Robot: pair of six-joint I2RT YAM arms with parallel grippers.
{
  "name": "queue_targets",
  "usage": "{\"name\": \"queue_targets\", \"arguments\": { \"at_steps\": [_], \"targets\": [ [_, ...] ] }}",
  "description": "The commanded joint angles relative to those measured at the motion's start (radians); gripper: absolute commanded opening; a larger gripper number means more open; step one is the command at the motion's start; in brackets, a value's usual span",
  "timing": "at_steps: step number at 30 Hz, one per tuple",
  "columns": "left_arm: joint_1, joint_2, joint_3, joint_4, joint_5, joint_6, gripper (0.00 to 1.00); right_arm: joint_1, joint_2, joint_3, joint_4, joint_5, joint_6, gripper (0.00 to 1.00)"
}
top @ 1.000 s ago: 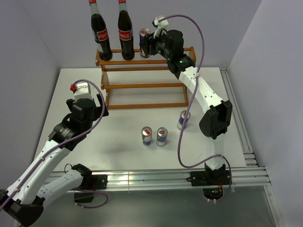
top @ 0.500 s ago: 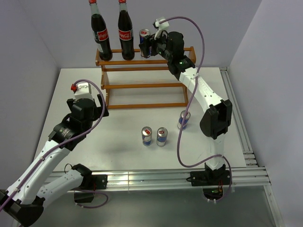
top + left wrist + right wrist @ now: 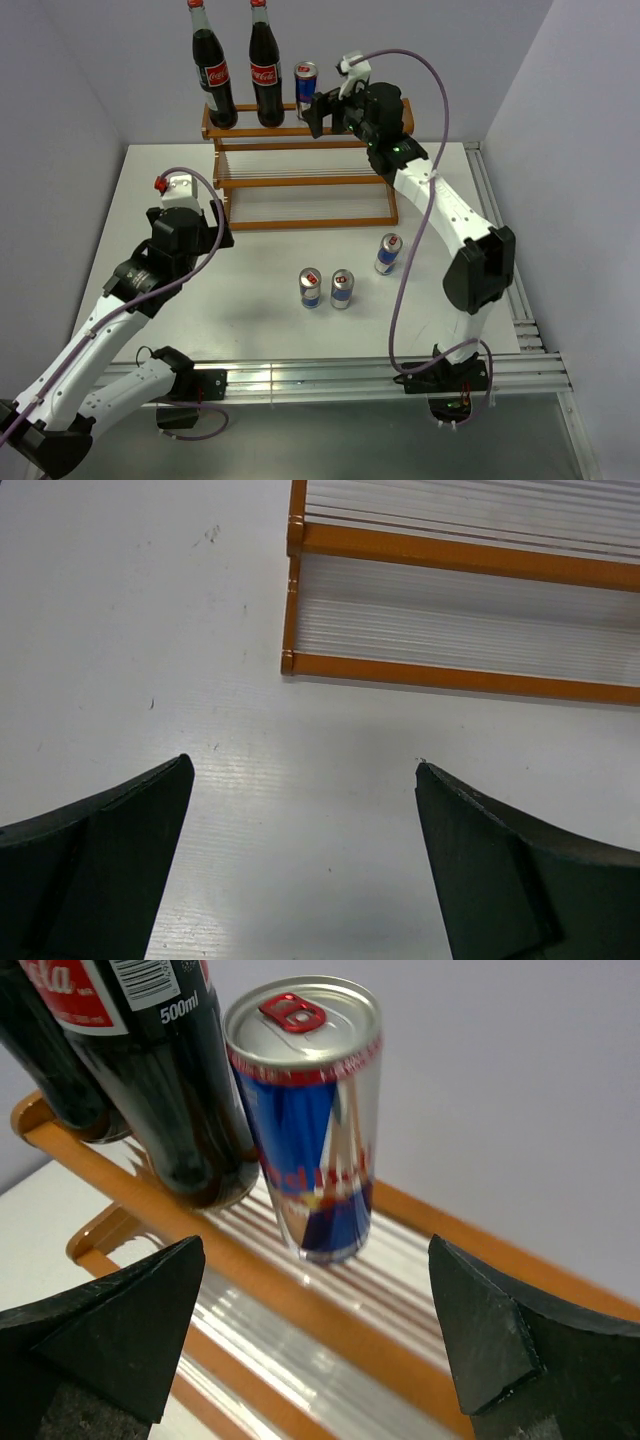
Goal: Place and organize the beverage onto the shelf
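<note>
The orange-brown shelf (image 3: 300, 180) stands at the back of the table. On its top tier stand two cola bottles (image 3: 213, 70) (image 3: 265, 68) and one silver-blue can (image 3: 307, 88). My right gripper (image 3: 320, 112) hovers just right of that can, open and apart from it. In the right wrist view the can (image 3: 310, 1110) stands upright on the slats beyond the open right gripper (image 3: 315, 1245), next to a bottle (image 3: 175, 1090). Three more cans (image 3: 310, 288) (image 3: 342, 289) (image 3: 388, 254) stand on the table. My left gripper (image 3: 302, 764) is open over bare table near the shelf's lower left corner (image 3: 292, 662).
The white table (image 3: 150, 200) ends in a metal rail (image 3: 500, 240) on the right and grey walls behind and beside the shelf. The shelf's two lower tiers (image 3: 300, 205) hold nothing. The right arm's purple cable (image 3: 400, 300) loops down past the rightmost can.
My right gripper opened, let go of the can on the top tier and drew back to the right. The left arm barely moved.
</note>
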Motion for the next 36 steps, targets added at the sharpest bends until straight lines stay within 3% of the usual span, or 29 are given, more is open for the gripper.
{"name": "queue_targets", "arguments": {
  "at_steps": [1,4,8,13,16,20,27,36],
  "targets": [
    [0.005,0.032,0.034,0.027,0.068,-0.003,1.00,-0.007,-0.188,-0.088,0.066,0.092,0.049,1.00],
    [0.005,0.064,0.059,0.003,0.121,-0.027,1.00,-0.007,-0.300,-0.169,-0.022,0.152,0.133,1.00],
    [0.002,0.088,0.082,-0.013,0.220,-0.066,1.00,-0.007,-0.469,-0.419,-0.092,0.240,0.250,1.00],
    [-0.035,0.135,0.094,-0.039,0.229,-0.145,0.99,-0.007,-0.665,-0.604,-0.249,0.202,0.314,1.00],
    [-0.163,0.196,0.142,-0.065,0.148,-0.202,0.99,-0.006,-0.788,-0.731,-0.293,0.099,0.359,1.00],
    [-0.358,0.298,0.212,-0.082,0.108,-0.269,0.99,0.001,-0.918,-0.883,-0.319,0.126,0.416,1.00],
    [-0.543,0.497,0.298,-0.145,0.011,-0.343,0.99,0.002,-1.079,-0.944,-0.454,0.217,0.385,1.00],
    [-0.576,0.594,0.248,-0.077,0.001,-0.394,0.99,0.002,-1.195,-0.981,-0.478,0.179,0.385,1.00]
  ]
}}
